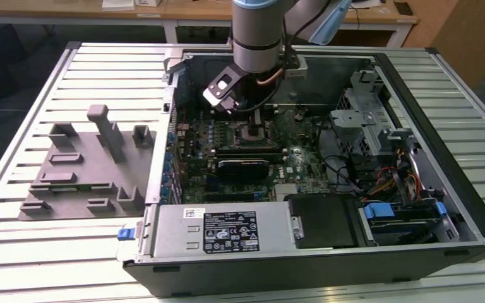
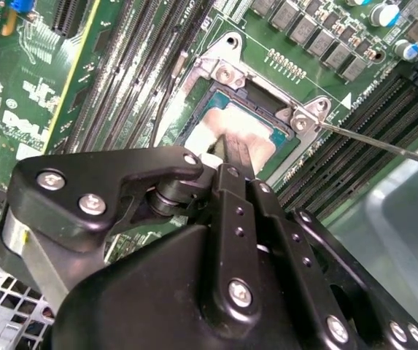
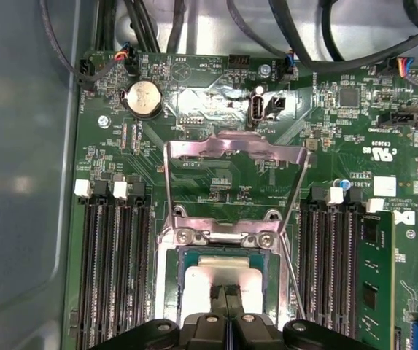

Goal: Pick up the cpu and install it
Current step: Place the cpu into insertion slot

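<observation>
Hovering inside the open computer case [image 1: 310, 273], my one pincer [image 3: 228, 295] has its two fingers pressed together, tips at the single cpu's [image 3: 198, 283] silver top; contact I cannot tell. That cpu lies flat in the motherboard's one socket [image 3: 227, 233], whose load plate [image 3: 230, 144] stands swung open, near one coin cell [image 3: 144, 98].

The exterior view sat up high and well back, looking down at an angle into the open computer case [image 1: 310, 271] on the slatted table [image 1: 23, 252]. Both wrist views hung very close over the motherboard [image 3: 216, 95], the first facing squarely down on it past the gripper [image 3: 227, 293], the second tilted and peering over the gripper's black body. All three caught the same chip socket [image 1: 255, 131] mid-board.
</observation>
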`<state>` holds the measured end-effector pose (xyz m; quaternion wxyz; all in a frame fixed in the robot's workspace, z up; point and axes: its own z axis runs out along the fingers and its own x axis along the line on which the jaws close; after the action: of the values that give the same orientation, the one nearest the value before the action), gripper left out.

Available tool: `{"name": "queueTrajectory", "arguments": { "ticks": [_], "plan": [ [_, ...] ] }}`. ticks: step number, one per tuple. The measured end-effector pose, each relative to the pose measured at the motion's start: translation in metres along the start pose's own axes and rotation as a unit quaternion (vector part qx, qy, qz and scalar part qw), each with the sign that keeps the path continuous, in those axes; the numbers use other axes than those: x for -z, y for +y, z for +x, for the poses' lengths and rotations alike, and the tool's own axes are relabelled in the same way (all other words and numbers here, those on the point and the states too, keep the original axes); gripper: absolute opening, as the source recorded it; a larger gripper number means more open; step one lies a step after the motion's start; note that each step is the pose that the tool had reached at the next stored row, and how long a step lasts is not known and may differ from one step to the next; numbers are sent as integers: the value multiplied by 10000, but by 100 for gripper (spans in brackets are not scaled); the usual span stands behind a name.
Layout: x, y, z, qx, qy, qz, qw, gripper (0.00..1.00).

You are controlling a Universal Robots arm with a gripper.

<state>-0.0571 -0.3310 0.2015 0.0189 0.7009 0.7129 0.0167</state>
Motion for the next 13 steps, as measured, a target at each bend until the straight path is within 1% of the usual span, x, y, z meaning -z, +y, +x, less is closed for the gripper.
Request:
{"name": "queueTrajectory", "arguments": {
  "ticks": [7,13],
  "plan": [
    [119,5,-1,0,-2,1,10000,11],
    [240,11,-2,0,-2,1,10000,11]
  ]
}}
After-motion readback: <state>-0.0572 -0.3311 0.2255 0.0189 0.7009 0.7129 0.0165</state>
